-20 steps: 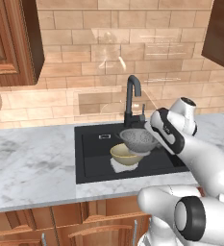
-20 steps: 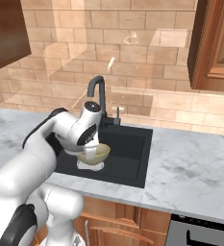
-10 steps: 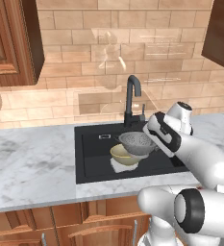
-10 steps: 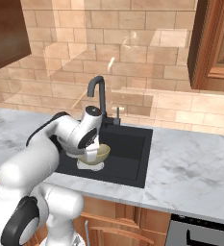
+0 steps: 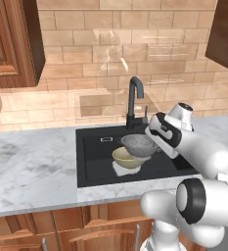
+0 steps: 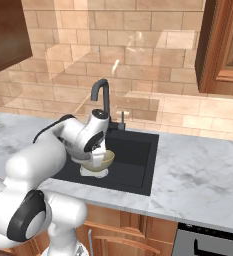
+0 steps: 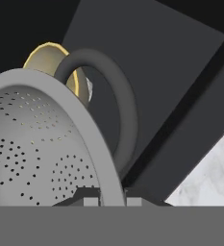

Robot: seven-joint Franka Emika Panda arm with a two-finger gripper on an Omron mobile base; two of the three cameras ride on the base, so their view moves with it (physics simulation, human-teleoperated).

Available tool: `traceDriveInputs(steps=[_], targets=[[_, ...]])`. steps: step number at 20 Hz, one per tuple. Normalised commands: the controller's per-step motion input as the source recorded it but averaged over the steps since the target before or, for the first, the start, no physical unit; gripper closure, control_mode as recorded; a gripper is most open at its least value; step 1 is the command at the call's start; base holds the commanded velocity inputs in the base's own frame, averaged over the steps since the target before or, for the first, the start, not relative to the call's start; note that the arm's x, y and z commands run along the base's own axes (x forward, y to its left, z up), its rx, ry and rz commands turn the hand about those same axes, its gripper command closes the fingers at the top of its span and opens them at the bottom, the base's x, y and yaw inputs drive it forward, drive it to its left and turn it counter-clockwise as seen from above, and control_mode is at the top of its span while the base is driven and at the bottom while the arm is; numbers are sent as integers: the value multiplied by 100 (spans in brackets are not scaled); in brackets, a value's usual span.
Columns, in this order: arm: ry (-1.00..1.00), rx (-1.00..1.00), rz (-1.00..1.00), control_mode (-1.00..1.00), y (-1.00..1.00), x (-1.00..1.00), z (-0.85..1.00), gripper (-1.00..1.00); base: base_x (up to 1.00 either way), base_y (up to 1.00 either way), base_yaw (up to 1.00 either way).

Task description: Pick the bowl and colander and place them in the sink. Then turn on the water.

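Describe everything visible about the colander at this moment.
The colander is a grey, metal-looking, bowl-shaped strainer with clusters of small holes and a thick loop handle at its rim. The gripper is shut on its rim, one fingertip on each side of the wall. It hangs tilted over the black sink, partly above the yellow-tan bowl already lying there. Whether colander and bowl touch cannot be told.
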Motion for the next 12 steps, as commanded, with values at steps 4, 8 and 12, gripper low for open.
traceDriveInputs(steps=[4,8,12], targets=[[0,0,0,-100,-7,9,0,100,0,0,0],[1,0,0,-100,-1,14,0,100,0,0,0],[1,0,0,-100,0,16,0,100,0,0,0]])
